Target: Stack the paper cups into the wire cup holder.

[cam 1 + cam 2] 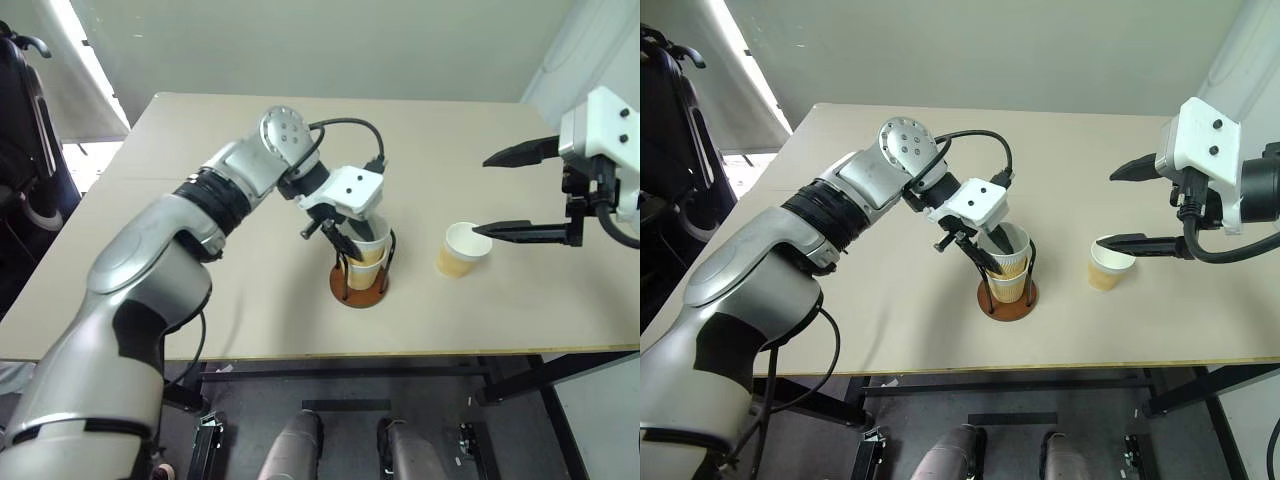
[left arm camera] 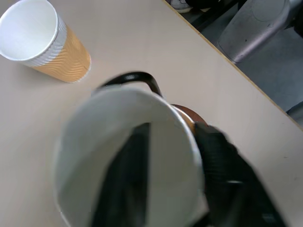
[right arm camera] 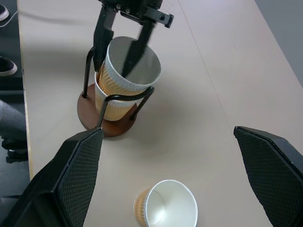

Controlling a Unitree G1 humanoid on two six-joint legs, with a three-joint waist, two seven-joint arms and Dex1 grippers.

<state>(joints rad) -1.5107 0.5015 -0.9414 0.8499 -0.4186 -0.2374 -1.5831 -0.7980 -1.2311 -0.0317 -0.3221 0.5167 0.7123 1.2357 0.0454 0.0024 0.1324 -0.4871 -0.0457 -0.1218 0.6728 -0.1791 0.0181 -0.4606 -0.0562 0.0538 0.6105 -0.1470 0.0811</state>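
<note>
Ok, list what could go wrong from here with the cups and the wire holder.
1. The upper tan ribbed paper cup sits tilted on the cup already in the black wire holder with the reddish-brown disc base; it may jam askew rather than nest.
2. The left gripper has one finger inside that cup and one outside, so pulling away could drag the cup out or tip the light holder.
3. The right gripper stands wide open by the third cup and could knock it over.
</note>
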